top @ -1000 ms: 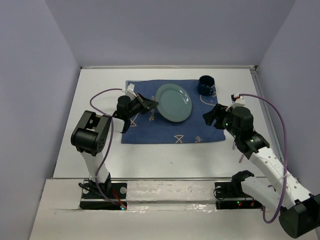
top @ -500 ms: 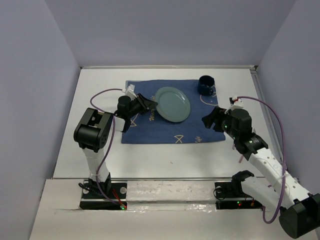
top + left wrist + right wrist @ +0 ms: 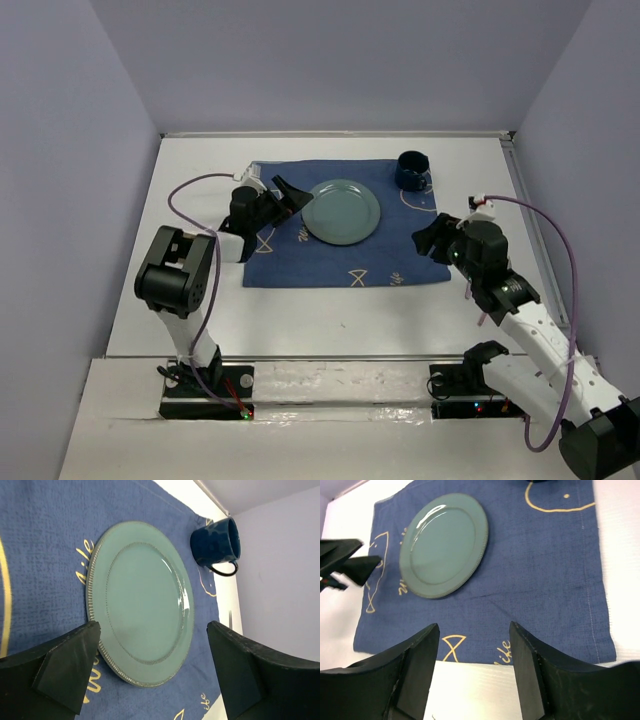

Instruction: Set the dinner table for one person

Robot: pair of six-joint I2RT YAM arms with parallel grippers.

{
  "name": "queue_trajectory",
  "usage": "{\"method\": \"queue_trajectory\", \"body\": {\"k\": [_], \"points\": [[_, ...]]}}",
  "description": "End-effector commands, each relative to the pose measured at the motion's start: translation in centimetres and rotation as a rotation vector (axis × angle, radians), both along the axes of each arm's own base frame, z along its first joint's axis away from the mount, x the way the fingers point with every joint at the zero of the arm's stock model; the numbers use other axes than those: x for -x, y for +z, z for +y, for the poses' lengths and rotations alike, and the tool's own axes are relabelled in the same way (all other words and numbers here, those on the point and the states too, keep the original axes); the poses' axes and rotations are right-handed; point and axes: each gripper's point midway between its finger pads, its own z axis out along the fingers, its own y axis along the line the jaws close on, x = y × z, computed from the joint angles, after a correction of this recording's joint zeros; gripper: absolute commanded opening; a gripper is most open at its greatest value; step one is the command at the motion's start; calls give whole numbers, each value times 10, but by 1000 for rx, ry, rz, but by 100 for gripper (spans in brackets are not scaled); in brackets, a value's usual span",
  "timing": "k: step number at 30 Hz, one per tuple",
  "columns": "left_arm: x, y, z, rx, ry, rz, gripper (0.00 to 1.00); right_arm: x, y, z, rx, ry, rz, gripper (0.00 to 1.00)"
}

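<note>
While 1 green plate (image 3: 342, 211) sits on the blue cloth (image 3: 330, 265), the left gripper (image 3: 287, 197) gapes empty beside the plate's left rim and the right gripper (image 3: 428, 240) hangs spread, empty, off its right.

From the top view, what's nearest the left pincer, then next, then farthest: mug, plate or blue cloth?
1. Blue cloth, right underneath it.
2. Plate, just to its right.
3. Mug, at the cloth's far right corner.

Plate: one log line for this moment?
plate: flat on cloth | left gripper: open, at plate rim | right gripper: open, empty
</note>
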Motion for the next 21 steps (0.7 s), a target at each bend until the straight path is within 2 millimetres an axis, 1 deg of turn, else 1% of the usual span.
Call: {"method": "queue_trajectory", "body": {"k": [1,2,3,4,5,6,7,8,9,10,11,12,13,14,15,16,17,18,19,20,21], "points": [[3,47,19,-73,78,-123,99,-2,-15,-22,16,-137,39,61],[7,43,26,-105,110,-119,99,-3,-18,-27,15,-176,48,55],[11,51,29,-113,125,-133,99,-1,-25,-31,22,-197,67,52],[18,75,33,-108,140,-187,99,0,-29,-35,24,-219,79,48],[26,80,30,-123,132,-198,99,1,-32,-39,30,-244,90,38],[38,105,34,-113,152,-254,99,1,-39,-48,43,-293,111,33],[47,117,32,-113,148,-286,99,2,-43,-50,47,-309,126,28],[56,129,30,-115,146,-314,99,2,-48,-57,49,-339,142,24],[76,152,26,-124,131,-369,99,4,-55,-59,42,-356,170,16],[88,163,24,-125,118,-393,99,5,-61,-62,42,-369,189,12],[100,163,21,-143,93,-378,99,5,-68,-67,39,-392,214,10],[113,176,19,-139,69,-405,99,7,-76,-69,38,-399,236,7],[130,184,11,-146,25,-434,99,8,-81,-71,29,-413,252,6],[152,210,16,-123,16,-495,99,9,-84,-75,28,-429,265,6],[166,211,17,-144,-9,-487,99,10,-88,-82,23,-458,277,6],[178,218,17,-167,-34,-517,99,11,-91,-85,14,-472,289,6],[195,222,27,-183,-40,-519,99,11,-93,-89,10,-486,296,10],[204,231,33,-193,-39,-540,99,11,-95,-93,6,-505,306,14],[213,233,36,-204,-60,-556,99,10,-98,-101,1,-536,324,19],[225,235,45,-243,-70,-592,99,13,-102,-106,3,-552,352,33],[230,231,50,-269,-76,-592,99,14,-103,-109,8,-559,369,37]]}}
